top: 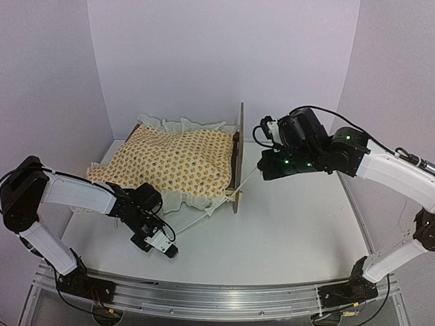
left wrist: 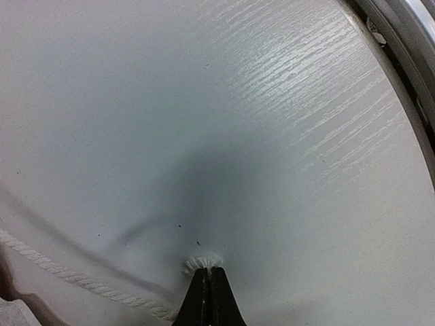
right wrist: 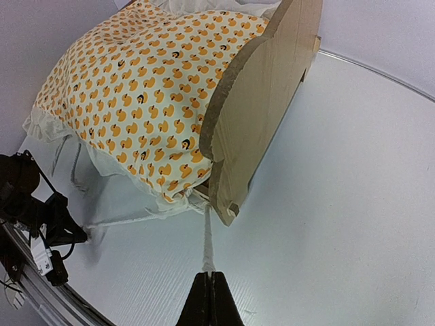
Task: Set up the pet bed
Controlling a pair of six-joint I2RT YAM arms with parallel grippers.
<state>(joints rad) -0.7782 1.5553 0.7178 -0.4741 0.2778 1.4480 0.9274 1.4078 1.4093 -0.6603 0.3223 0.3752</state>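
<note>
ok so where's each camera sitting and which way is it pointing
top external: fixed above and behind the bases, looking down on the white table; left arm and right arm flank the light-wood bed frame with cream duck-print bedding
left wrist: on the left arm, faces the table close up; its shut left claw pinches a white twisted cord
right wrist: on the right arm, faces the scalloped headboard; its shut right claw pinches a white fabric tie
shared: top and right wrist both show frame, bedding, left arm

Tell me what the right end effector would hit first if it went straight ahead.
Likely the lower corner of the wooden headboard, straight along the white tie that the right end effector is shut on; depth is unclear.
</note>
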